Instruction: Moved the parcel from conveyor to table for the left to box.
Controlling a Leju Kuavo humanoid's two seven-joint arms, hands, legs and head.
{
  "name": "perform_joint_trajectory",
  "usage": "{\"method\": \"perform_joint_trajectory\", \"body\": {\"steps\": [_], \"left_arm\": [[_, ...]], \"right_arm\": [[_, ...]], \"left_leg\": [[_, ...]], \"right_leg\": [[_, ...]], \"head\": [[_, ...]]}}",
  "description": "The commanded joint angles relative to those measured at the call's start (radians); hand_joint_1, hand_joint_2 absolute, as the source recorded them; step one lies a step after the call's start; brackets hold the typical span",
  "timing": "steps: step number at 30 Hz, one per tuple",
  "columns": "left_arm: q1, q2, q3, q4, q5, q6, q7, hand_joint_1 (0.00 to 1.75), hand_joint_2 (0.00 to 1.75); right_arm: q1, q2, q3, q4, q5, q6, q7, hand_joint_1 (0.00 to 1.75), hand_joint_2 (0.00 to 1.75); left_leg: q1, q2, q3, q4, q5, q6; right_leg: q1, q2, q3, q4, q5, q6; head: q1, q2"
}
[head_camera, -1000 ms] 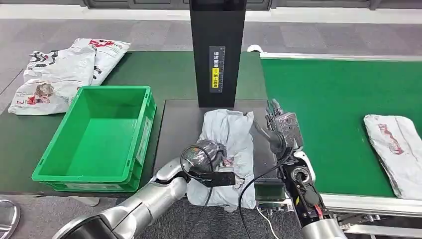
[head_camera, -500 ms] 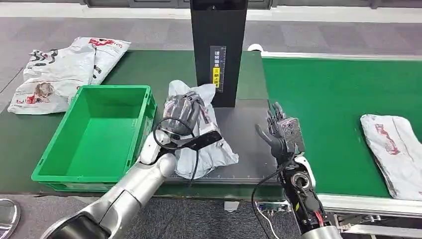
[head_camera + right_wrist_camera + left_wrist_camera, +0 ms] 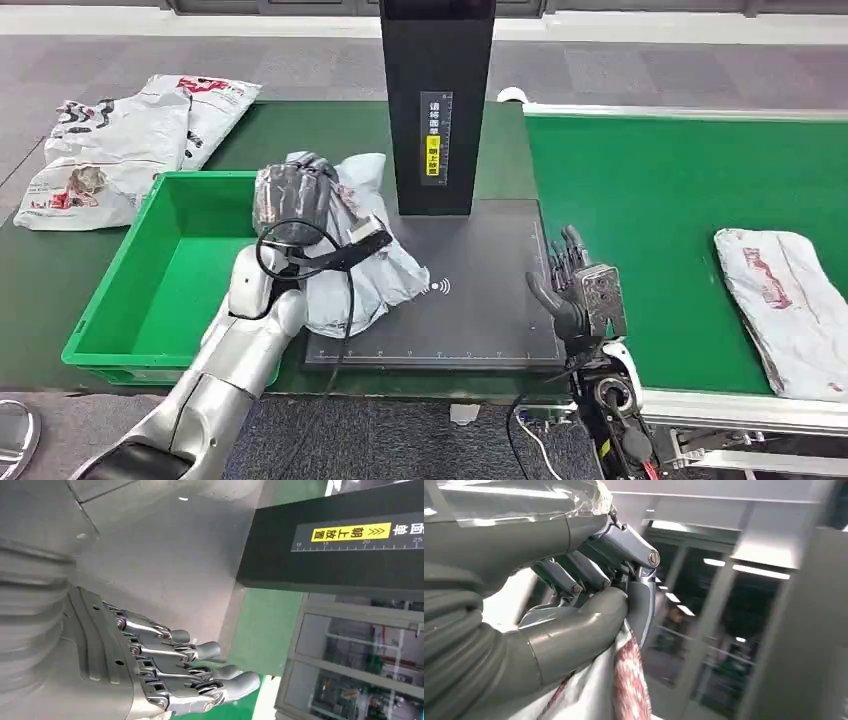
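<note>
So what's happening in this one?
The left hand grips a grey parcel and holds it lifted at the right edge of the green box, above the dark scanner pad; it is not in the box yet. The right hand is open and upright by the pad's corner, holding nothing. Another parcel lies on the green conveyor, and more bags are piled beyond the box.

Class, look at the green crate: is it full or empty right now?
Empty. The head view shows the green crate's bare floor; the parcel is held in the left robot hand at the crate's rim, not inside.
</note>
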Motion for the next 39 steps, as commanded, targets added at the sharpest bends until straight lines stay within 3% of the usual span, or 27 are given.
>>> {"method": "perform_joint_trajectory", "body": {"steps": [1, 5, 13, 17, 18, 19, 20, 21, 25, 30, 39], "left_arm": [[0.031, 0.021, 0.213, -0.145, -0.155, 0.005, 0.080, 1.75, 1.75], [0.056, 0.049, 0.349, -0.205, -0.154, 0.005, 0.054, 1.75, 1.75], [0.079, 0.034, 0.474, -0.209, -0.140, 0.005, -0.004, 1.75, 1.75], [0.044, 0.037, 0.471, -0.147, -0.130, 0.005, -0.013, 1.75, 1.75], [-0.024, 0.059, 0.420, 0.063, -0.031, -0.001, -0.055, 1.75, 1.75], [-0.054, 0.073, 0.360, 0.128, 0.037, 0.005, -0.058, 1.75, 1.75], [-0.072, 0.072, 0.309, 0.176, 0.190, -0.123, -0.104, 0.00, 1.75], [-0.077, 0.073, 0.271, 0.193, 0.258, -0.172, -0.119, 0.00, 1.75], [-0.018, 0.076, 0.156, 0.182, 0.408, -0.144, -0.180, 0.00, 1.75], [0.046, 0.074, 0.105, 0.115, 0.575, -0.170, -0.267, 0.00, 1.75], [0.036, 0.067, 0.063, 0.183, 0.543, -0.141, -0.227, 0.00, 1.75]], "right_arm": [[0.020, 0.003, -0.055, -0.037, 0.003, -0.002, 0.016, 0.00, 1.75], [0.030, 0.008, -0.059, -0.044, 0.006, -0.002, 0.020, 0.00, 1.75], [0.037, 0.032, -0.089, -0.097, 0.021, -0.016, 0.054, 0.00, 1.75], [0.049, 0.023, -0.086, -0.113, 0.017, -0.031, 0.059, 0.00, 1.75], [0.070, 0.016, -0.101, -0.140, 0.012, -0.030, 0.072, 0.00, 1.75], [0.083, 0.008, -0.108, -0.158, 0.011, -0.024, 0.071, 0.00, 1.75], [0.089, 0.005, -0.116, -0.168, 0.011, -0.020, 0.071, 0.00, 1.75], [0.096, 0.001, -0.120, -0.174, 0.012, -0.013, 0.073, 0.00, 1.75], [0.140, -0.007, -0.103, -0.181, 0.017, 0.009, 0.063, 0.00, 1.75], [0.112, 0.005, -0.077, -0.145, 0.015, 0.013, 0.060, 0.00, 1.75], [0.088, 0.020, -0.070, -0.128, 0.022, 0.011, 0.059, 0.00, 1.75]], "left_leg": [[0.000, 0.001, 0.003, -0.001, -0.001, 0.000], [0.000, 0.005, 0.004, -0.001, -0.002, 0.000], [0.000, 0.003, 0.003, -0.001, -0.001, 0.000], [0.002, 0.002, 0.004, -0.002, -0.001, 0.000], [0.001, 0.001, 0.003, -0.001, -0.001, 0.000], [0.001, -0.001, 0.004, -0.002, 0.000, 0.000], [0.001, -0.005, 0.003, -0.002, 0.001, 0.000], [0.001, -0.005, 0.004, -0.002, 0.001, 0.000], [0.001, -0.007, 0.004, -0.003, 0.001, 0.000], [0.001, -0.001, 0.006, -0.003, -0.001, 0.000], [0.001, 0.000, 0.003, -0.001, -0.002, -0.001]], "right_leg": [[0.001, 0.000, 0.003, -0.002, 0.000, 0.000], [0.001, 0.005, 0.003, -0.002, 0.000, -0.001], [0.001, 0.003, 0.001, -0.001, 0.000, -0.001], [0.002, 0.001, 0.004, -0.002, -0.001, -0.001], [0.002, 0.000, 0.003, -0.001, -0.001, -0.001], [0.002, -0.002, 0.005, -0.002, -0.001, -0.001], [0.001, -0.005, 0.004, -0.001, -0.001, -0.001], [0.001, -0.006, 0.006, -0.002, -0.002, -0.001], [0.001, -0.008, 0.007, -0.003, -0.002, -0.001], [0.001, -0.001, 0.006, -0.004, -0.001, -0.001], [0.001, 0.001, 0.003, -0.001, -0.001, -0.001]], "head": [[0.000, 0.000], [0.000, 0.000], [0.000, 0.000], [0.000, 0.000], [0.000, 0.000], [0.000, 0.000], [0.000, 0.000], [0.000, 0.000], [0.000, 0.000], [0.000, 0.000], [0.000, 0.000]]}}
